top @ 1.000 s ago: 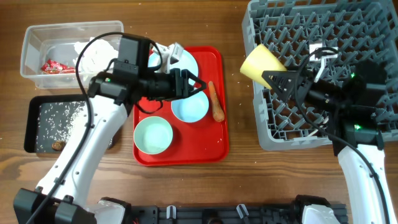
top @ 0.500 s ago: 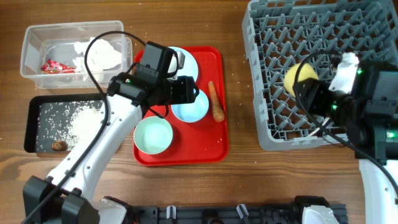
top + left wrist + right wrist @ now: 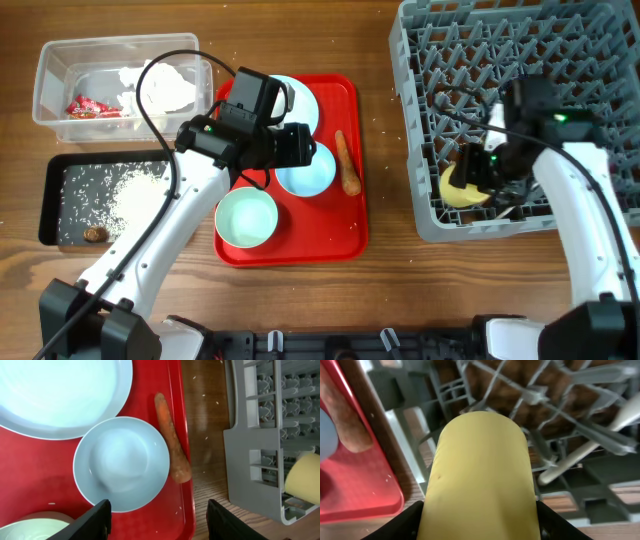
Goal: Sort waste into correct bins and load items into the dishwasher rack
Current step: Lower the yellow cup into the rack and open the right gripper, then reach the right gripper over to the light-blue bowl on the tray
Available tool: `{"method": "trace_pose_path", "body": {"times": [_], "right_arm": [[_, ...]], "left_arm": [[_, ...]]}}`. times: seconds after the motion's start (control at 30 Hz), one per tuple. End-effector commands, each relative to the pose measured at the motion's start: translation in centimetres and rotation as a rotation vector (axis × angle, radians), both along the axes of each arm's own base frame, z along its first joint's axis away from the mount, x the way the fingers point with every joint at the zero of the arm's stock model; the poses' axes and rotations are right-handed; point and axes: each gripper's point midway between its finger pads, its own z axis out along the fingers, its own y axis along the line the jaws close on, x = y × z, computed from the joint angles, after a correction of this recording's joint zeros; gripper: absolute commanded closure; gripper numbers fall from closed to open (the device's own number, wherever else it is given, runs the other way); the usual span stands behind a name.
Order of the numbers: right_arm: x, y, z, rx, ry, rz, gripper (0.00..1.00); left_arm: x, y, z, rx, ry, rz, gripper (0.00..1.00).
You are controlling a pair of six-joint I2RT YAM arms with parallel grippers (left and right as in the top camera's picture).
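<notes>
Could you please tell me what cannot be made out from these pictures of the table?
Plate: overhead, the left arm covers its left side; left wrist view, frame edges cut it off.
Yellow cup: right wrist view, its own body hides how it sits in the rack.
Brown lump: overhead, too small to identify.
Left gripper: overhead, hidden under its own wrist.

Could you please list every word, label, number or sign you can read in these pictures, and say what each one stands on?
No text can be read in any view.
On the small red wrapper in the clear tub: any print is too small to read.
On the yellow cup, the grey rack and the red tray: no lettering shows.
</notes>
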Motion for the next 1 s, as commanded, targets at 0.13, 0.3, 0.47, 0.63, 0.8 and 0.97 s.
{"method": "trace_pose_path", "body": {"times": [0.13,0.3,0.47,0.63,0.8,0.97], "right_arm": [[0.8,0.1,-1.5,-0.102,0.030,0.008,0.19],[2.2,0.1,-0.4,-0.106,-0.024,-0.005,0.12],[4.1,1.2,4.0,-0.044,-0.115,0.034,0.13],[1.5,1.8,2.6,-0.036,-0.008,0.077,0.34],[-0.1,2.8,2.2,-0.037,0.052,0.119,0.73],[-0.5,4.0,2.1,-0.043,0.054,0.167,0.74]], "left_arm": [[0.2,0.4,-0.3,0.032,-0.005,0.004,0.30],[0.2,0.4,-0.3,0.032,-0.005,0.004,0.29],[0.2,0.4,-0.3,0.032,-0.004,0.004,0.29],[-0.1,0.5,-0.5,0.038,0.010,0.004,0.29],[-0.2,0.7,-0.6,0.046,0.014,0.006,0.29],[-0.2,0.7,-0.6,0.048,0.014,0.007,0.28]]}}
